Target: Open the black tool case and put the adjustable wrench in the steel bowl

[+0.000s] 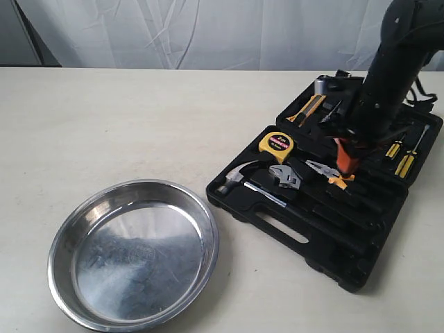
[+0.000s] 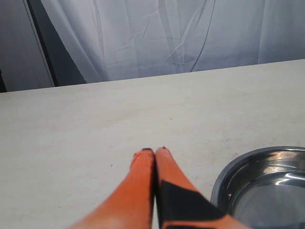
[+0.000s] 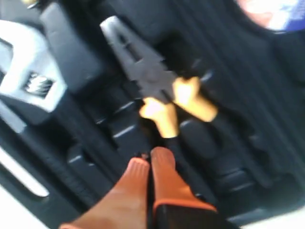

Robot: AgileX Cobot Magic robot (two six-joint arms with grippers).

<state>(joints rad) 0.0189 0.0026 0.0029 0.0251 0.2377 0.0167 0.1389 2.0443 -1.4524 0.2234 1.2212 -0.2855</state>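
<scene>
A rectangular black moulded plastic tool case (image 1: 326, 258) is seen lying open on the right side of a pale table (image 1: 139, 118), its slot handle turned toward the near edge. A small adjustable wrench with a silver jaw head (image 1: 286, 178) is seated in the near half of the case, between a silver-headed claw hammer (image 1: 234, 177) on its left and orange-handled pliers (image 1: 325, 171) on its right, with a yellow tape measure (image 1: 276, 146) just beyond it. The wrench's black handle can hardly be told from the dark moulding. Yellow-and-black screwdrivers (image 1: 404, 163) are held in the far half. A wide, shallow, round stainless steel bowl (image 1: 132, 253) is set on the near left of the table, just beside the case but apart from it. The right gripper (image 1: 345, 161) is lowered over the case near the pliers' orange grips, its orange fingers pressed together with nothing between them. In the blurred right wrist view it cannot be told whether the tips touch the case. The left gripper (image 2: 155, 151) is held over bare table beside the bowl's rim, its fingers likewise brought together on nothing. A white curtain (image 1: 208, 28) is hung behind the table.
</scene>
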